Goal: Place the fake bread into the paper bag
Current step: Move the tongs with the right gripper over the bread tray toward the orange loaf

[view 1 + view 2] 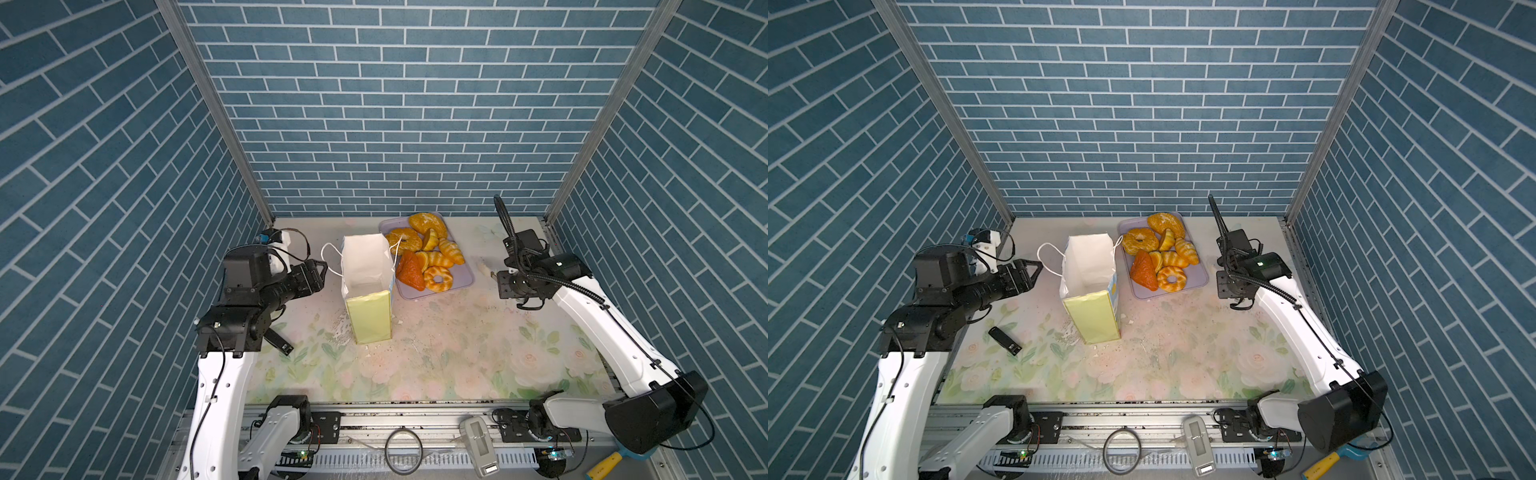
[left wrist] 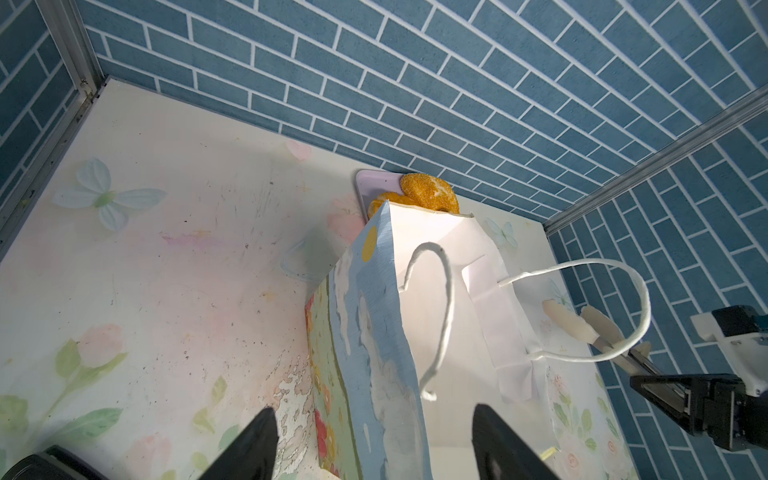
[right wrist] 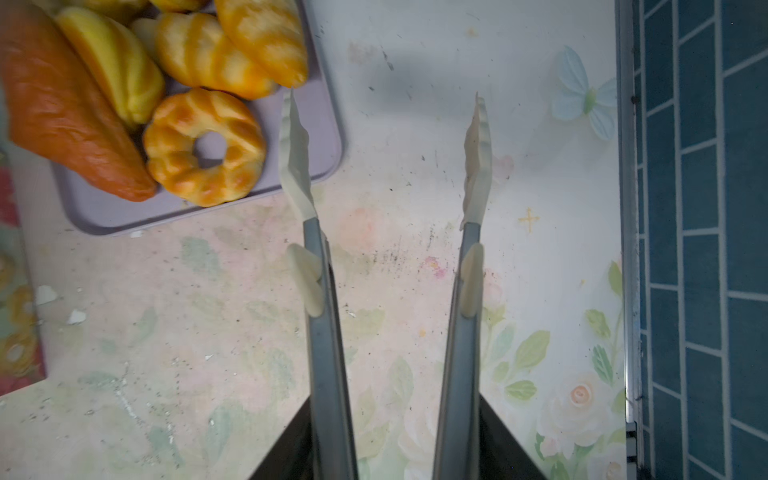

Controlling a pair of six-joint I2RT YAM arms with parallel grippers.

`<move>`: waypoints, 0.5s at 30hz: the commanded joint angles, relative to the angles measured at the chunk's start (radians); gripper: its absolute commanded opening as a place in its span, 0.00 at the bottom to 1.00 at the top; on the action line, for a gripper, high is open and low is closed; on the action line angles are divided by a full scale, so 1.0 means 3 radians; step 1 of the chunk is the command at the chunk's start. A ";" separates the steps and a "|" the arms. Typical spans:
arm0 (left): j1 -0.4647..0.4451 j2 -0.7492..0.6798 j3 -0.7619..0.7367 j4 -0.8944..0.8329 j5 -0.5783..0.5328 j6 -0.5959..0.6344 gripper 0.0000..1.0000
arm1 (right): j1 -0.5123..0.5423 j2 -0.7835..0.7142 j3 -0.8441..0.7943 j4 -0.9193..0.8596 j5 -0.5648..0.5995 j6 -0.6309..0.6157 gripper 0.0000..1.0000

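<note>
The paper bag (image 1: 368,270) (image 1: 1090,266) stands upright and open at mid-table, white inside, with only its bare floor showing. Several pieces of fake bread (image 1: 428,257) (image 1: 1163,257) (image 3: 203,145) lie on a lavender tray (image 1: 461,278) just right of the bag. My left gripper (image 1: 322,270) (image 2: 376,409) is open and empty, level with the bag's rim and just left of its cord handle (image 2: 444,316). My right gripper (image 1: 509,284) (image 3: 395,432) is shut on metal tongs (image 3: 295,166). The tongs' pale tips stand apart and empty over the table beside the tray's near right corner.
A small black bar (image 1: 1005,340) lies on the flowered table left of the bag, and white crumbs are scattered around the bag's base. The blue brick walls close in the back and both sides. A white device (image 1: 480,446) and a ring (image 1: 403,451) rest on the front rail.
</note>
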 commanded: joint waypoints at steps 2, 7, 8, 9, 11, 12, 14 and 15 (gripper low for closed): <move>-0.0030 0.0001 0.0151 0.0022 0.0029 -0.0002 0.75 | 0.0331 0.0103 0.0328 -0.0093 -0.0171 -0.0143 0.52; -0.0047 -0.0046 0.0224 0.0058 -0.0067 -0.0045 0.75 | 0.0658 0.0505 0.0626 -0.0051 -0.0174 -0.0184 0.50; -0.0055 -0.0049 0.0235 0.0073 -0.0063 -0.0064 0.75 | 0.0715 0.0589 0.0670 -0.0026 -0.0175 -0.0196 0.50; -0.0063 -0.0037 0.0252 0.0073 -0.0057 -0.0067 0.75 | 0.0758 0.0657 0.0703 0.0002 -0.0172 -0.0209 0.50; -0.0082 -0.0015 0.0292 0.0058 -0.0052 -0.0076 0.75 | 0.0836 0.0794 0.0755 0.0094 -0.0220 -0.0248 0.50; -0.0087 -0.0012 0.0311 0.0058 -0.0043 -0.0087 0.75 | 0.0871 0.0849 0.0769 0.0155 -0.0271 -0.0297 0.50; -0.0092 0.0010 0.0347 0.0052 0.0004 -0.0114 0.75 | 0.0944 0.0948 0.0793 0.0266 -0.0307 -0.0373 0.50; -0.0092 0.0019 0.0361 0.0060 0.0032 -0.0133 0.75 | 0.0963 0.0991 0.0810 0.0297 -0.0303 -0.0390 0.50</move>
